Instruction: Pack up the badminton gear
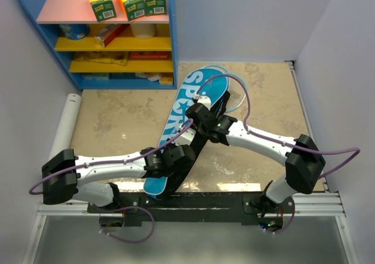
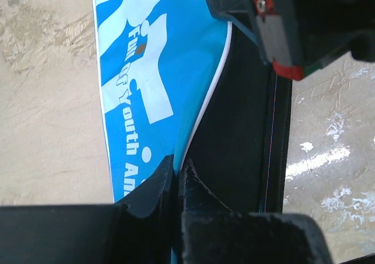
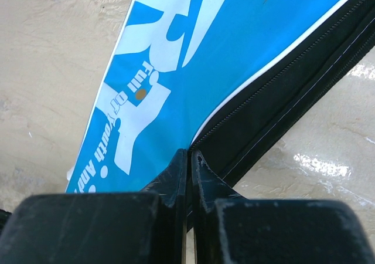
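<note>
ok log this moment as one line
blue SPORT bag: tilted up on table | left gripper: jaws shut on bag edge | right gripper: jaws shut on bag zipper edge

Light: bright, even, from overhead | shadows: soft, faint beneath arms (image 1: 263, 138) | glare: white streaks on table (image 3: 325, 161) beside bag (image 3: 246, 53) | focus: top view sharp; wrist views blurred in near foreground

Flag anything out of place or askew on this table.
The blue bag lies diagonally. At its wide far end a thin light-blue racket rim seems to poke past the edge, so the bag looks not fully closed. The left gripper and right gripper each pinch its zip edge.
</note>
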`<state>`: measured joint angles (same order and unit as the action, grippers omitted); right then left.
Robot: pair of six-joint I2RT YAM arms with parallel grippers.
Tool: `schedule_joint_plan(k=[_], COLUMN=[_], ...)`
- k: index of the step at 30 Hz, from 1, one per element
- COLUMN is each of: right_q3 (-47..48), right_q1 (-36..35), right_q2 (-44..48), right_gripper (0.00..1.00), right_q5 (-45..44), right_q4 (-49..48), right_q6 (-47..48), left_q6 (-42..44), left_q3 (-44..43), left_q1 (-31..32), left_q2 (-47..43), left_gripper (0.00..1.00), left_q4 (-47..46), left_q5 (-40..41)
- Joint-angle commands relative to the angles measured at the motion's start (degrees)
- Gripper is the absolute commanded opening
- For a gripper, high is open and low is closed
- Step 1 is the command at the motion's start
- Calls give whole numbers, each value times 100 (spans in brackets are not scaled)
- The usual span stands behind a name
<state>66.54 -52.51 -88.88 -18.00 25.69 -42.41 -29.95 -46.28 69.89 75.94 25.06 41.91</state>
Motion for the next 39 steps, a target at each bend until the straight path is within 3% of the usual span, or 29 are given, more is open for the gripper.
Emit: schedule_joint_plan(k=[1,2,5,9,16,23,26,33,36,38,39], right_q3=[78,104,78,69,-360,-1125,-1135,-942,-801,-687,-660], right_q1=[65,109,294,671,980,988,988,989,1015,1102,1129], right_q2=[73,81,484,1187,1312,988,785,74,-357,-691,-770], right_gripper=[12,32,53,57,59,51,45,43,29,14,11], right_q5=[-82,-46,-229,-414,-679,-222,-169,-397,-520,-512,-503], right_q4=[67,76,173,471,885,261,129,-231,-381,-468,-521], right_q6=[119,163,172,286,181,67,75,-100,-214,-293,-294], left_q6=[-28,-19,103,498,1105,1308,1308,1176,1115,1062,1053], left_q3=[-144,-188,-346,-610,-1541,-2183,-2332,-2701,-2912,-3044,-3088], left_q1=[-98,-237,-597,-1362,-2602,-3770,-4139,-4905,-5072,-5152,-5169], left_q2=[-167,-167,-263,-597,-528,-212,-71,79,105,105,114], left_gripper=[0,0,0,0,0,0,0,0,0,0,0], left_q4=[209,227,280,193,421,298,289,219,271,298,324], left_q5=[169,134,80,-305,-622,-1474,-1773,-2538,-2600,-2670,-2749])
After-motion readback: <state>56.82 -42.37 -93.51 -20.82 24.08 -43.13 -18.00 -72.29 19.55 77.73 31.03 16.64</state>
